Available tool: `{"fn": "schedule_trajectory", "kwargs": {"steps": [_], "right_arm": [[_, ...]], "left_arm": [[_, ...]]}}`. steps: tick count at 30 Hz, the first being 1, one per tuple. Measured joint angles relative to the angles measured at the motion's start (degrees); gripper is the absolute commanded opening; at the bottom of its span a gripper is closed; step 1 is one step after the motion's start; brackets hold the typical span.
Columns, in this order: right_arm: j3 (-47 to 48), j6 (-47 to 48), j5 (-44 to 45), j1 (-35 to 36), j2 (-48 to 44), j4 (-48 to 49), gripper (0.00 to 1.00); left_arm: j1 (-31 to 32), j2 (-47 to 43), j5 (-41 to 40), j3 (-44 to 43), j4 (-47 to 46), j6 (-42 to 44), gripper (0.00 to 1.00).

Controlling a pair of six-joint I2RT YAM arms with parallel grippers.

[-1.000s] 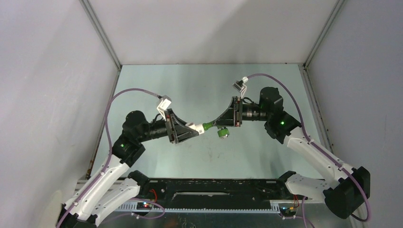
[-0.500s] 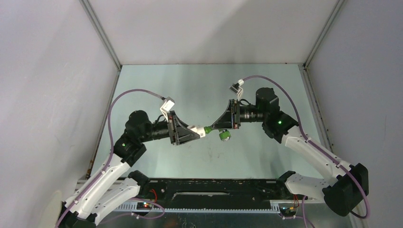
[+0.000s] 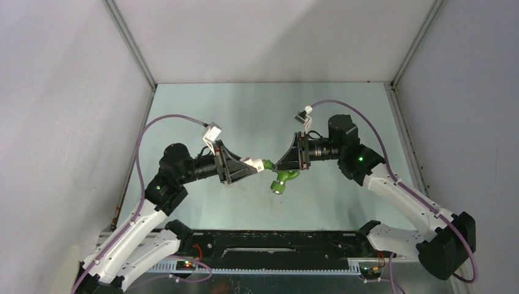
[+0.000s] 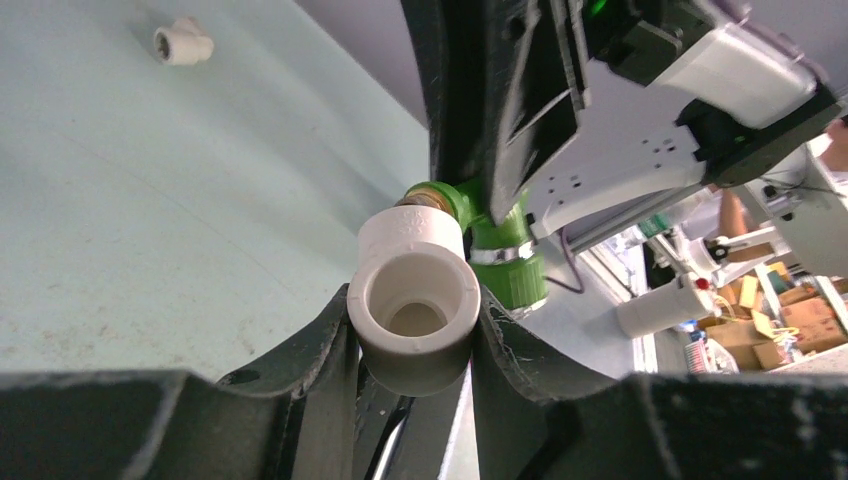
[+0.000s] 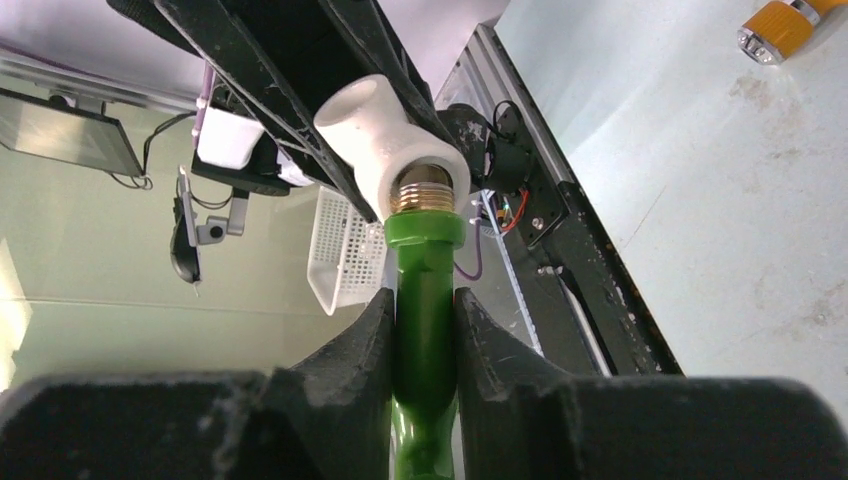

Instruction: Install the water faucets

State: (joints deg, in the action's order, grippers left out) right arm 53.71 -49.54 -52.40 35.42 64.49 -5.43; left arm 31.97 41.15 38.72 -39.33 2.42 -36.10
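Note:
My left gripper (image 3: 254,165) is shut on a white elbow fitting (image 4: 414,306), held above the table. My right gripper (image 3: 280,167) is shut on the body of the green faucet (image 5: 424,300). The faucet's brass threaded end (image 5: 421,189) sits in one mouth of the elbow (image 5: 388,142). In the top view the two meet mid-air at the table's middle, and the green faucet (image 3: 280,179) hangs down toward the near side. The orange faucet (image 5: 788,24) lies on the table, seen only in the right wrist view.
A second white elbow fitting (image 4: 182,44) lies loose on the pale green table (image 3: 245,110). Grey walls close in the table on three sides. A black rail (image 3: 275,251) runs along the near edge between the arm bases.
My right gripper has turned the green faucet, so its knob end has swung down toward the near side. Both grippers stay closed and pressed together at the joint.

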Motion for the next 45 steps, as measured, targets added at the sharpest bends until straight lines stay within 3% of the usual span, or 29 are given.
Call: {"fn": "schedule_trajectory", "kwargs": {"steps": [1,15,21,25,32,41,45], "right_arm": [[0.00,0.07,0.07,0.04,-0.04,-0.31,0.00],[0.00,0.48,1.51,-0.13,-0.13,-0.66,0.00],[0.00,1.14,1.77,-1.70,-0.28,-0.76,0.00],[0.00,6.71,4.44,-2.47,-0.24,-4.85,0.00],[-0.07,20.83,17.79,-0.37,2.95,-14.75,0.00],[-4.79,29.77,30.10,0.87,18.97,-15.13,0.00],[-5.95,31.56,38.21,5.29,19.50,-14.53,0.08]], "left_arm": [[0.00,0.00,-0.07,0.02,-0.74,-0.37,0.00],[0.00,-1.64,-1.53,1.20,-2.32,-1.99,0.00],[0.00,-3.96,-4.44,1.88,1.57,-1.44,0.00],[0.00,-4.46,-9.38,2.01,7.98,0.07,0.00],[1.38,-0.72,-16.85,2.91,16.79,0.07,0.00],[4.68,0.35,-21.70,5.86,19.02,-3.08,0.00],[4.76,0.31,-22.73,5.88,19.02,-4.04,0.00]]}}
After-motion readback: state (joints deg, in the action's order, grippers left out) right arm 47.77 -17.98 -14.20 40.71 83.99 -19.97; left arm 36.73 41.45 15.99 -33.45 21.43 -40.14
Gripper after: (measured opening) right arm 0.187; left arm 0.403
